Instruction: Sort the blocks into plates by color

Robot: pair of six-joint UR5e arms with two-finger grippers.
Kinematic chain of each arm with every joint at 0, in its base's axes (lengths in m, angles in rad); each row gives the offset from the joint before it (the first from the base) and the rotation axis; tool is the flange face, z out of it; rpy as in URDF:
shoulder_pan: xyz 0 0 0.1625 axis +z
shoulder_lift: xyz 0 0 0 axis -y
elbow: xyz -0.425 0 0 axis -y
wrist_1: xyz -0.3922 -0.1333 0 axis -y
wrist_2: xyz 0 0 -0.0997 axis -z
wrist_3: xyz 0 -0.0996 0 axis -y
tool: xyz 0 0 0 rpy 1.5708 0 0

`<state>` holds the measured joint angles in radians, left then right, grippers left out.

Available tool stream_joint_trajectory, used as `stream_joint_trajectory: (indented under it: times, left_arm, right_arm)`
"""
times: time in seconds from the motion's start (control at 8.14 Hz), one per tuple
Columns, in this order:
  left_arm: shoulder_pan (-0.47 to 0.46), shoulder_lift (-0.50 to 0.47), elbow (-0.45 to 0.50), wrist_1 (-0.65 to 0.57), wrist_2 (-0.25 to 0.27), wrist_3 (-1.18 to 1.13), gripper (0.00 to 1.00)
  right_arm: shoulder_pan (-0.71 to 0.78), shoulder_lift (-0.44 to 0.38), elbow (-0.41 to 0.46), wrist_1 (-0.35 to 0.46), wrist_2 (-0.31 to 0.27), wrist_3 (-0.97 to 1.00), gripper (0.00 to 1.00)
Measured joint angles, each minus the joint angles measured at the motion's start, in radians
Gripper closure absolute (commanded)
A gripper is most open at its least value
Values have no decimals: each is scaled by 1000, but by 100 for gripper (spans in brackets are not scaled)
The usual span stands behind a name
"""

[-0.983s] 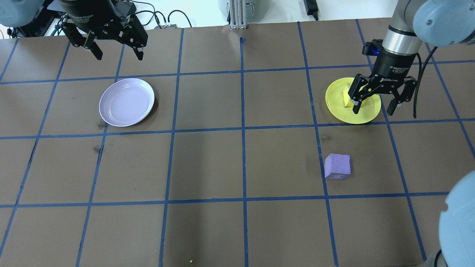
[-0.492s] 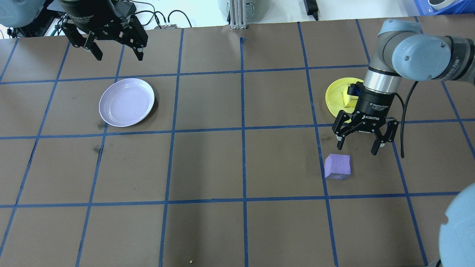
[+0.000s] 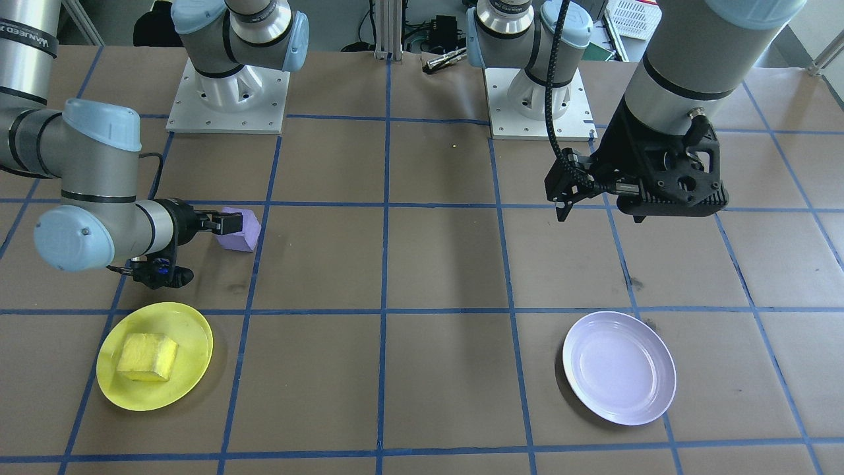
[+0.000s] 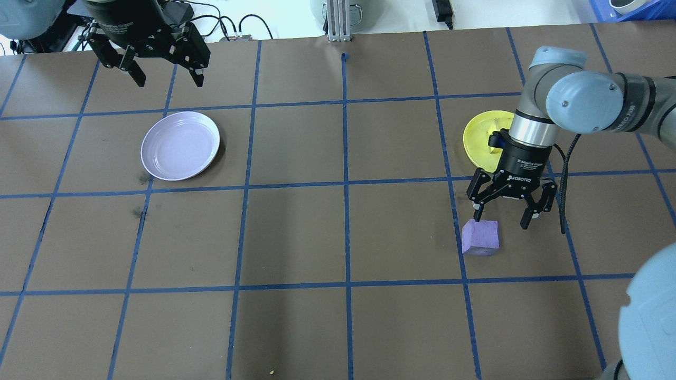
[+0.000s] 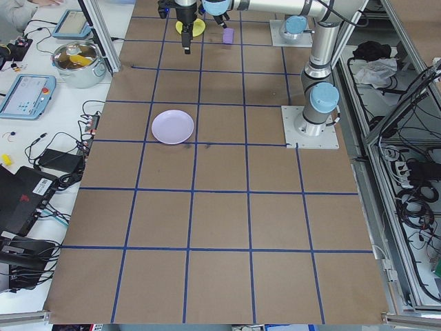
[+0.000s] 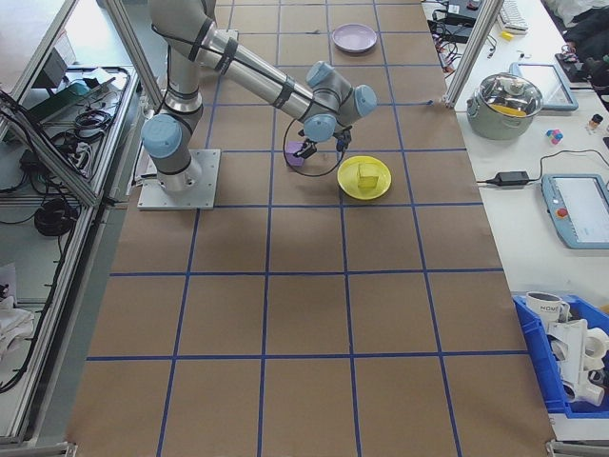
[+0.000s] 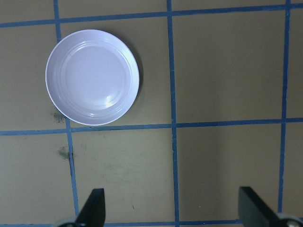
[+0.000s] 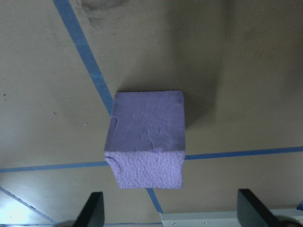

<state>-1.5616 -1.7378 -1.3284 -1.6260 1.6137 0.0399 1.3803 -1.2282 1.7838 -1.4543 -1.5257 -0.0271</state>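
Your right end effector [image 4: 503, 211] hangs spread and empty just at 12 o'clock of the purple block [image 4: 480, 237] in the overhead view. The yellow block [image 3: 148, 357] sits in the yellow plate [image 3: 191, 379], so purple is still to be sorted. Next, I judge, drop over it, pinch, and carry toward 9 o'clock to the lavender plate [image 4: 180, 145], where your left end effector [image 4: 165, 76] waits spread.

A: Where does the right gripper [image 4: 502, 215] sit?
B: Low over the bench toward its right end, wrist pointing down at a slant, forearm coming in from the right edge with the elbow bent.
A: And its jaws?
B: Spread wide, both fingertips [image 8: 93, 208] apart at the bottom of the wrist view, gripping nothing.
A: The left gripper [image 4: 166, 80]?
B: High over the far left corner of the bench, pointing down, its fingers [image 7: 94, 207] splayed wide apart, nothing between them.
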Motion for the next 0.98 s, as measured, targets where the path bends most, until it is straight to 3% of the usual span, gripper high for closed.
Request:
stream_joint_trajectory:
  times: [0.86,0.98]
  left_arm:
    - [0,7,-14,1,4,0,0]
    - [1,8,-15,1,5,2,0]
  right_arm:
    - [73,61,7,-73,-18,63,0]
    - [73,65,10,-76,-20,63,6]
